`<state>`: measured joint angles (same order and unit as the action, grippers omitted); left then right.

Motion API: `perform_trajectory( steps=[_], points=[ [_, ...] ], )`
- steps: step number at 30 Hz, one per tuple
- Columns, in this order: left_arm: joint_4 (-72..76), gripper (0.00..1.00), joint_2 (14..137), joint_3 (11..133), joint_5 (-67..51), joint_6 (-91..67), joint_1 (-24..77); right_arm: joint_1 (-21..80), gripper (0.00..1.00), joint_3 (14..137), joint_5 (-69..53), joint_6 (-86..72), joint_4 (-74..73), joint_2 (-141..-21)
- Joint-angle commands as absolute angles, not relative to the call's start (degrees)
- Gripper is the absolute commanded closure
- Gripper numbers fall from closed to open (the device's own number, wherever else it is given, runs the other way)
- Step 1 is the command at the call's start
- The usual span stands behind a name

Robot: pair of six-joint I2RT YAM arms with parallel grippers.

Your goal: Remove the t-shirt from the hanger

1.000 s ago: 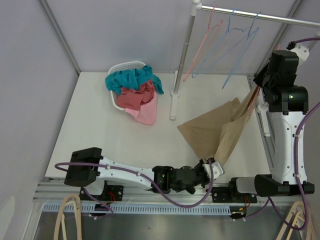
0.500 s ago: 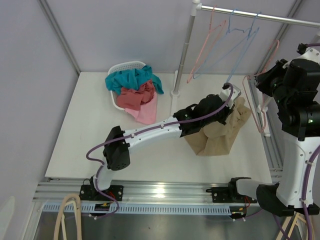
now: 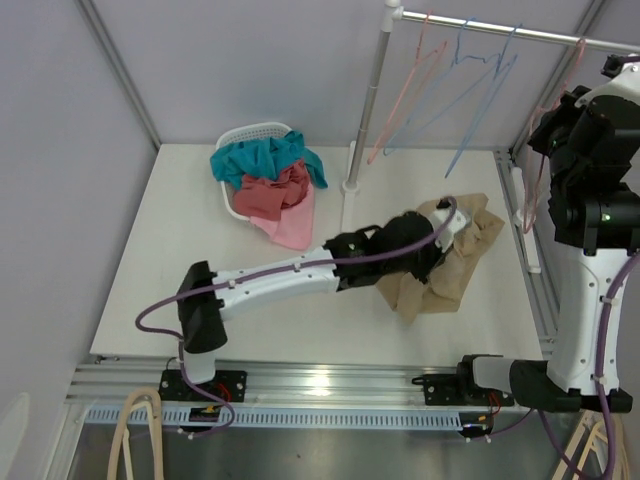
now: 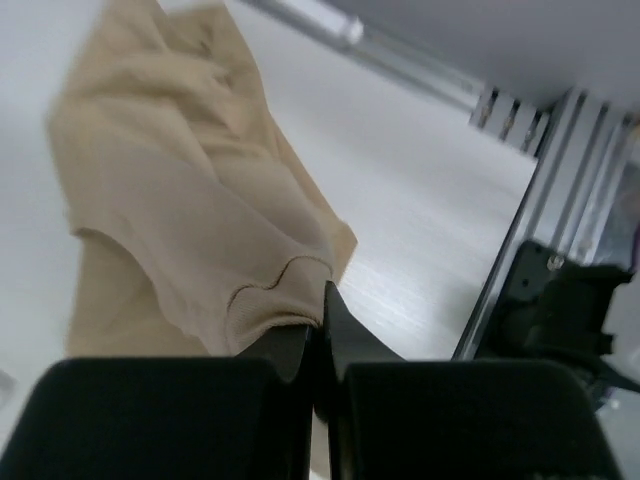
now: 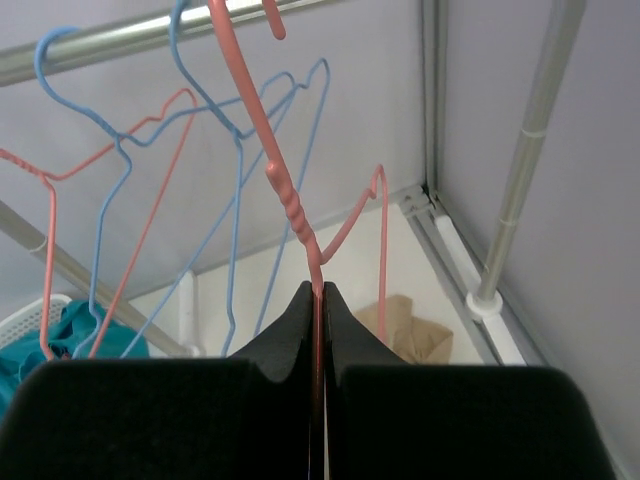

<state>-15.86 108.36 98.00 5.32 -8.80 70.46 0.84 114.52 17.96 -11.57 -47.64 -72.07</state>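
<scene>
Right now my left fingers [image 4: 322, 295] are pinched together on a hemmed edge of the tan t-shirt [image 4: 190, 200]. The shirt lies off the hanger in a rumpled heap on the white desk [image 3: 190, 250], toward the right half. My left arm stretches low across the desk from the near-left corner to reach it. Open desk shows around the heap, widest to the left and front. A ribbed aluminium frame [image 4: 570, 170] runs along a desk edge near the cloth. The fabric is soft, matte and thin, folded over itself in loose creases.

High at the right, my right fingers [image 5: 318, 292] are clamped on the thin pink wire hanger [image 5: 290, 205], just below its twisted neck. Its hook is up by the shiny metal clothes rail [image 5: 110, 45]; whether it rests on the rail I cannot tell. Blue hangers [image 5: 237, 220] and another pink hanger [image 5: 48, 260] crowd the rail beside it, all slim bent wire. The rail's upright pole [image 3: 365, 100] stands at the back of the desk. Left of it, a white slatted basket [image 3: 245, 132] holds teal and pink clothes [image 3: 270, 175] spilling over its rim. Grey walls close in the desk at left and back.
</scene>
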Motion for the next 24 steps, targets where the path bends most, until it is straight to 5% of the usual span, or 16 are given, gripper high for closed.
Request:
perform_trajectory(
  steps=[1, 7, 14, 24],
  points=[
    [-21.14, 0.99, 98.62, 111.56, 3.88, -7.82, 64.09, 0.53, 1.0, 113.38, 14.07, -8.0, -33.69, -73.91],
    [-26.9, 0.99, 101.42, 130.58, 0.53, -6.52, 49.32, -1.49, 1.0, 119.26, 11.16, -4.75, -28.75, -81.02],
    [-17.68, 0.99, 108.28, 136.41, 0.7, -9.31, 31.58, -5.27, 1.0, 129.36, 9.85, -4.31, -28.03, -90.96],
    [-5.37, 0.99, 113.9, 143.17, 2.81, -9.85, 19.43, -8.61, 1.0, 132.63, 5.98, -6.86, -25.84, -98.34]
  ],
)
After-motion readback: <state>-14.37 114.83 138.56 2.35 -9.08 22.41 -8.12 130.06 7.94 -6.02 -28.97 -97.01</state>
